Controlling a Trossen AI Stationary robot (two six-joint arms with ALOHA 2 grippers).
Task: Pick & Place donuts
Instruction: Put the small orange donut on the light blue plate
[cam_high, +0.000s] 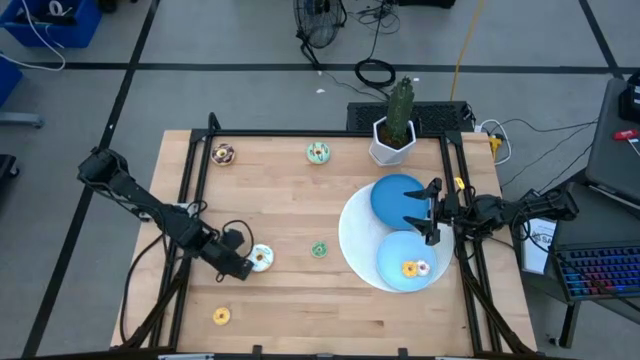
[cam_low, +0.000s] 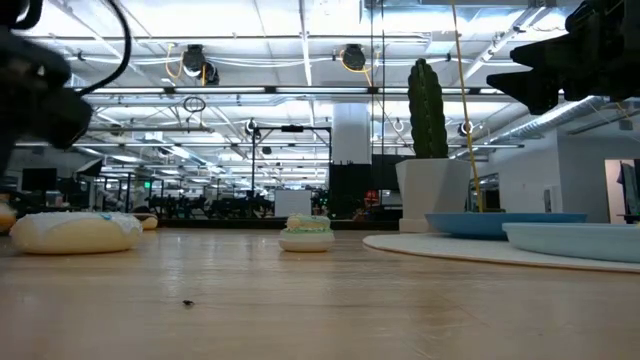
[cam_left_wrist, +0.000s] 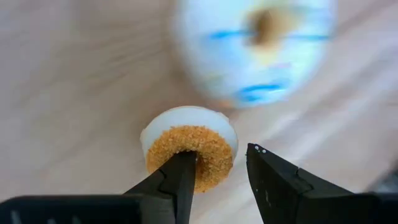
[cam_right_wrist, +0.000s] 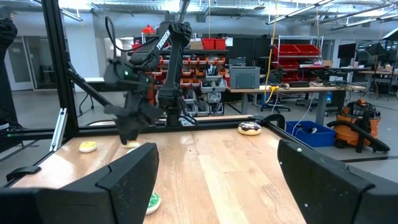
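Observation:
My left gripper (cam_high: 247, 265) hangs over the table's left half, part open at a small white-iced donut (cam_left_wrist: 189, 149) whose brown underside faces the wrist camera. A white donut with blue stripes (cam_high: 262, 258) lies flat on the table just beside it. More donuts lie flat on the wood: a chocolate one (cam_high: 224, 153), a green one (cam_high: 318, 152), a small green one (cam_high: 318, 249) and a yellow one (cam_high: 221, 316). Two more (cam_high: 415, 268) sit on the near blue plate (cam_high: 395, 262). My right gripper (cam_high: 432, 212) is open above the white disc (cam_high: 355, 240), touching nothing. My left gripper has one finger (cam_left_wrist: 177, 180) in the hole of the small donut and the other finger (cam_left_wrist: 273, 183) outside its ring wall (cam_left_wrist: 217, 155). The donut is at the fingertips, lifted clear of the table. Whether the outer finger touches the ring, I cannot tell.
A potted cactus (cam_high: 397, 128) stands at the far edge. The far blue plate (cam_high: 395, 195) lies on the white disc behind the near plate. Black frame rails (cam_high: 195, 180) run along the table's left and right sides. Bare wood lies across the table's middle and near side.

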